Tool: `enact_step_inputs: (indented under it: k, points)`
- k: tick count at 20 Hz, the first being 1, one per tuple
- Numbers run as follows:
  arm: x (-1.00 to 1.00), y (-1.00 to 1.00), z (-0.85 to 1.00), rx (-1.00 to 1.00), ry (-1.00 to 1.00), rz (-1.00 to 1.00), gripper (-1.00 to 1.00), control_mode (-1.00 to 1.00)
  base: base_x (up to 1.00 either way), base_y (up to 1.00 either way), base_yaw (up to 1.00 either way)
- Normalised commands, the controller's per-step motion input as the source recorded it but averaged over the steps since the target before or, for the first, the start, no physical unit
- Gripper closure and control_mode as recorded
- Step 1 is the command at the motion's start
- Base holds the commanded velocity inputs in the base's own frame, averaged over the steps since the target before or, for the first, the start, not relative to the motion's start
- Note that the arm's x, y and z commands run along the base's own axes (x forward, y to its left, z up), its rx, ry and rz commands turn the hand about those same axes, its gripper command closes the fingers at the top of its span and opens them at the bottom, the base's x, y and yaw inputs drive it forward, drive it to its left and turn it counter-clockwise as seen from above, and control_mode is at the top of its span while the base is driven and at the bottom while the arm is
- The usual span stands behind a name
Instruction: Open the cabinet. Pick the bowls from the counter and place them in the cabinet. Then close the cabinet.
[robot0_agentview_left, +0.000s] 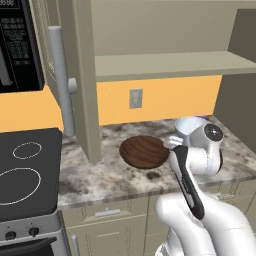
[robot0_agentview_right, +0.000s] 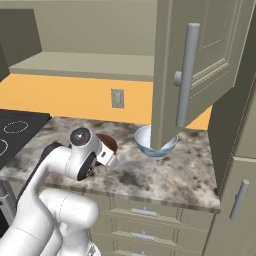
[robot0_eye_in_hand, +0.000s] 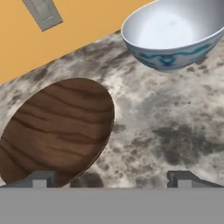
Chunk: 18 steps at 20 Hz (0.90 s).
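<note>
The cabinet (robot0_agentview_left: 170, 64) stands open; its left door (robot0_agentview_left: 82, 75) and right door (robot0_agentview_right: 210, 55) swing out over the counter (robot0_agentview_left: 110, 177). A wide dark-brown wood-grain bowl (robot0_eye_in_hand: 57, 131) lies on the counter, also seen as the brown bowl (robot0_agentview_left: 144, 151) just left of my hand. The white and light-blue bowl (robot0_eye_in_hand: 175, 35) stands beyond it, under the right door as the pale bowl (robot0_agentview_right: 150, 142). My gripper (robot0_eye_in_hand: 111, 180) is open and hovers low over the counter. Its left fingertip (robot0_eye_in_hand: 39, 179) is over the wooden bowl's rim, and nothing is held.
A black stove top (robot0_agentview_left: 27, 170) borders the counter on the left, with a microwave (robot0_agentview_left: 17, 45) above it. A wall outlet (robot0_agentview_right: 117, 98) sits on the orange backsplash. Long silver door handles (robot0_agentview_right: 185, 75) jut out. Drawers (robot0_agentview_right: 145, 212) run below the counter.
</note>
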Motion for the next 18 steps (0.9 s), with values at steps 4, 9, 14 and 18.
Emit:
enact_step_inputs:
  k: [4,9,14,18]
  points:
    - [0.3,-0.01,-0.07,0.03,0.07,0.0,-1.0,-1.0,0.0,0.0,0.0]
    - [0.34,0.0,-0.1,0.03,0.09,0.0,-1.0,-1.0,0.0,0.0,0.0]
    - [0.32,0.0,-0.18,0.04,0.07,0.0,-1.0,-1.0,0.0,0.0,0.0]
    - [0.29,-0.01,-0.21,0.04,0.05,0.0,-1.0,-1.0,0.0,0.0,0.0]
